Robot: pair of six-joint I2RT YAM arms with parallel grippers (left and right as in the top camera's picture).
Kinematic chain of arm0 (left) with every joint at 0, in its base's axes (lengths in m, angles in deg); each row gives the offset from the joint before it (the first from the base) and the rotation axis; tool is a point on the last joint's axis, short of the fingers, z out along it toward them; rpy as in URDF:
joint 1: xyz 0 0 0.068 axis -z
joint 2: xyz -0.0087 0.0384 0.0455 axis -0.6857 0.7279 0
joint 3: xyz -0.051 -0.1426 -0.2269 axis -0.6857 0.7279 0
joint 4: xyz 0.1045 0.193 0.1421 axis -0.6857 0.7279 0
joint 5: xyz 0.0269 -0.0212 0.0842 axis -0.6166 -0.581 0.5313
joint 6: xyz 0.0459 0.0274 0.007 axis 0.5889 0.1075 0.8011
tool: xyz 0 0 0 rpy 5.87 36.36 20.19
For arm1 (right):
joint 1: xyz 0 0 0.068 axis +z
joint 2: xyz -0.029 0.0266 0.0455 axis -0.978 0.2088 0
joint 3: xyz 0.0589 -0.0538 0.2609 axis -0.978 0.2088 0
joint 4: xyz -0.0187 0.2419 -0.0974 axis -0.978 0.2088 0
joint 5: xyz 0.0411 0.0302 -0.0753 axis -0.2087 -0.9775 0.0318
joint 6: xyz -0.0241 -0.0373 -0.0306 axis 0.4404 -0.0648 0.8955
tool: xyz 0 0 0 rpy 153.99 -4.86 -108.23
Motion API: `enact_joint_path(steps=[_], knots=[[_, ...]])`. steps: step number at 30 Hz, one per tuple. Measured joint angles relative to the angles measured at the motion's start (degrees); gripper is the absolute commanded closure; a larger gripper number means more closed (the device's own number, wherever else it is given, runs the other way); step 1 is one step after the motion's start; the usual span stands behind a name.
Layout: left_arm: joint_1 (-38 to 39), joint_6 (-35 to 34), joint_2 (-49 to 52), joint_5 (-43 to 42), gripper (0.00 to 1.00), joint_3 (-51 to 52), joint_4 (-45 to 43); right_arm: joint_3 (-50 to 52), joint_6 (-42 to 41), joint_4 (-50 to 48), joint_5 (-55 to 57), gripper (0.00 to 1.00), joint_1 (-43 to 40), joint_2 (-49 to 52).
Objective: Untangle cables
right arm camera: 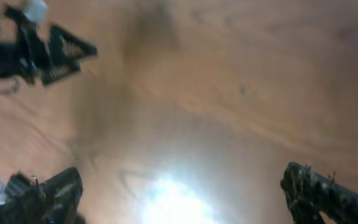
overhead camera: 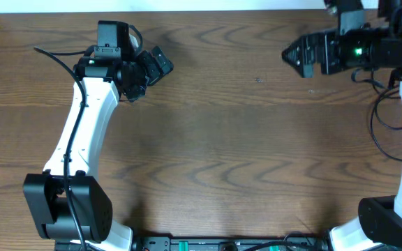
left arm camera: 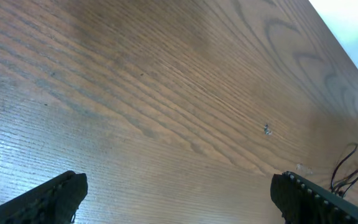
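The wood-grain bench (overhead camera: 243,153) fills every view. The left gripper (overhead camera: 160,64) hangs by the far edge, left of its middle, with its jaws spread wide and holding nothing. The right gripper (overhead camera: 293,54) hangs by the far edge toward the right corner, also wide and empty. The cables (left arm camera: 352,170), thin black cords, lie bunched near the far right corner, well apart from the left gripper.

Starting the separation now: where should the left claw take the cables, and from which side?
Only part of the cables shows, at the right edge of the left wrist view: thin black cords seemingly looping up off the table. Grip one raised loop, clear of the crossings, approaching from their left in that view with the open left claw. Their ends are out of frame.
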Motion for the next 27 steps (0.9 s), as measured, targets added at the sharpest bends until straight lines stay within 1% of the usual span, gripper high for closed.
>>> enact_joint_path(steps=[2, 7, 9, 11, 14, 16, 17, 21, 24, 25, 26, 27], knots=[[0.0, 0.0, 0.0, 0.0, 0.0, 0.0, 0.0, 0.0, 0.0, 1.5, 1.4, 0.01, 0.0, 0.0], [0.0, 0.0, 0.0, 0.0, 0.0, 0.0, 0.0, 0.1, 0.4, 1.9, 4.8, 0.01, 0.1, 0.0], [0.0, 0.0, 0.0, 0.0, 0.0, 0.0, 0.0, 0.8, 0.5, 1.2, 7.0, 0.01, 0.2, -0.1], [0.0, 0.0, 0.0, 0.0, 0.0, 0.0, 0.0, 3.8, 0.8, -1.2, 10.2, 0.01, 0.5, -0.7], [0.0, 0.0, 0.0, 0.0, 0.0, 0.0, 0.0, 12.8, 4.7, -8.3, 13.3, 0.01, 1.7, -3.0], [0.0, 0.0, 0.0, 0.0, 0.0, 0.0, 0.1, 19.7, 8.2, -14.8, 14.1, 0.01, 2.2, -5.6], [0.0, 0.0, 0.0, 0.0, 0.0, 0.0, 0.0, 24.8, 9.8, -19.8, 14.4, 0.01, 2.3, -8.0], [0.0, 0.0, 0.0, 0.0, 0.0, 0.0, 0.1, 38.3, 12.8, -29.6, 14.6, 0.01, 1.2, -15.8], [0.0, 0.0, 0.0, 0.2, 0.0, 0.0, 0.0, 51.4, 13.0, -40.5, 14.8, 0.01, -2.3, -25.1], [0.0, 0.0, 0.0, 0.2, 0.0, 0.0, 0.1, 57.1, 13.1, -45.8, 15.1, 0.01, -3.8, -29.5], [0.0, 0.0, 0.0, 0.2, 0.0, 0.0, 0.1, 59.3, 13.0, -47.6, 15.1, 0.01, -4.2, -31.1], [0.0, 0.0, 0.0, 0.2, 0.0, 0.0, 0.1, 64.7, 13.0, -52.4, 15.2, 0.01, -4.7, -35.1]])
